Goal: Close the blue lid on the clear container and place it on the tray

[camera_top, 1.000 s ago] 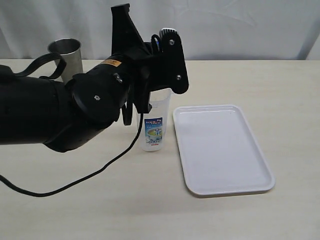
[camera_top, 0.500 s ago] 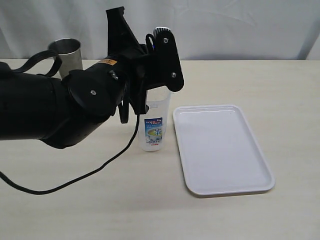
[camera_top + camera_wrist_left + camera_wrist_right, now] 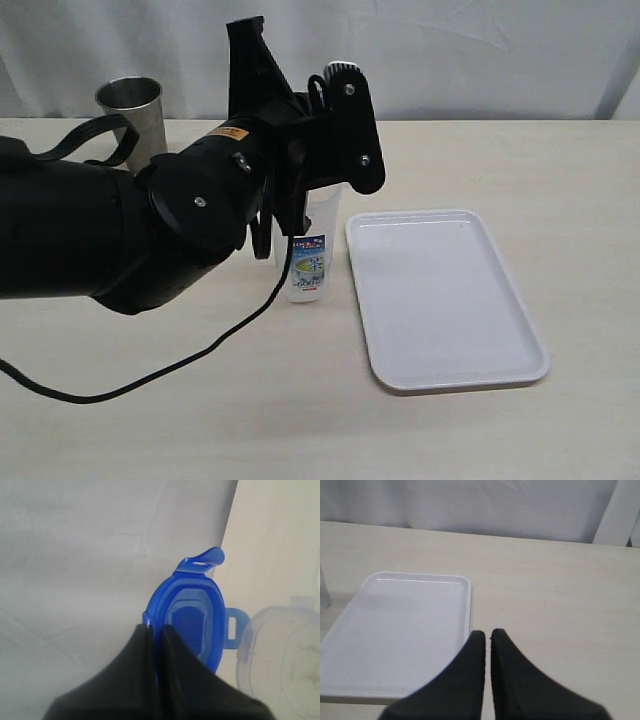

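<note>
The blue lid (image 3: 192,611) stands on edge, its rim pinched in my shut left gripper (image 3: 156,626), with snap flaps sticking out. Close beside it, apart from the lid, is the open mouth of the clear container (image 3: 285,655). In the exterior view the clear container (image 3: 307,268) stands upright on the table just left of the white tray (image 3: 440,300). My left arm (image 3: 200,215) covers the container's top and hides the lid. My right gripper (image 3: 487,632) is shut on nothing, hovering by the near edge of the tray (image 3: 395,630), which holds nothing.
A steel cup (image 3: 130,105) stands at the back left, behind my left arm. A black cable (image 3: 170,355) hangs from the arm and loops over the table in front. A white curtain closes off the back.
My left arm with the lid swung slightly left and up, then back right and down over the container. The right gripper shows no change.
</note>
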